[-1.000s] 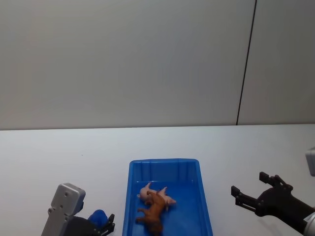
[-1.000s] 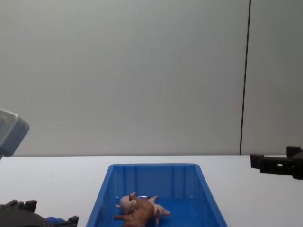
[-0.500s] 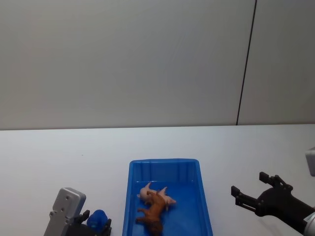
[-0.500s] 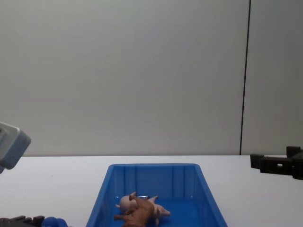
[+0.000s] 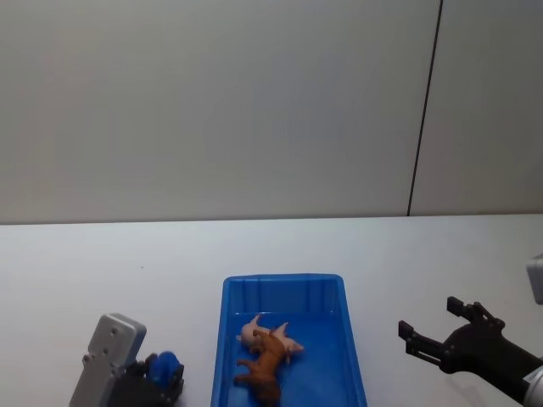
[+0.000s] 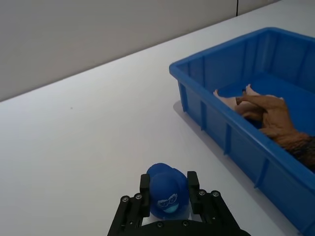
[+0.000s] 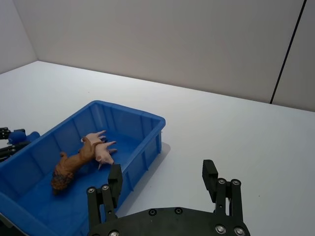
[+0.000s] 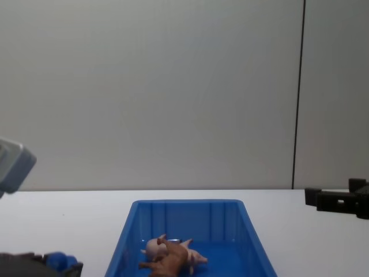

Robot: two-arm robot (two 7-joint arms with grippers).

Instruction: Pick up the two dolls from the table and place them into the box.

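Two toy animals are down inside the box [image 5: 287,283] — the pale pink pig [image 5: 257,330] lies on its side toward the far half of the floor, legs sticking out. The brown maned lion [image 5: 264,371] sprawls just in front of it, overlapping the pig. The bright blue box, sloped walls and ribbed inner sides, sits flat on the plain white table [image 5: 127,263] — long axis running away from the robot.

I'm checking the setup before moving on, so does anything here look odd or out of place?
Yes. The pig and lion lie tipped over together in the blue bin, and the left hand is shut on a small blue toy.
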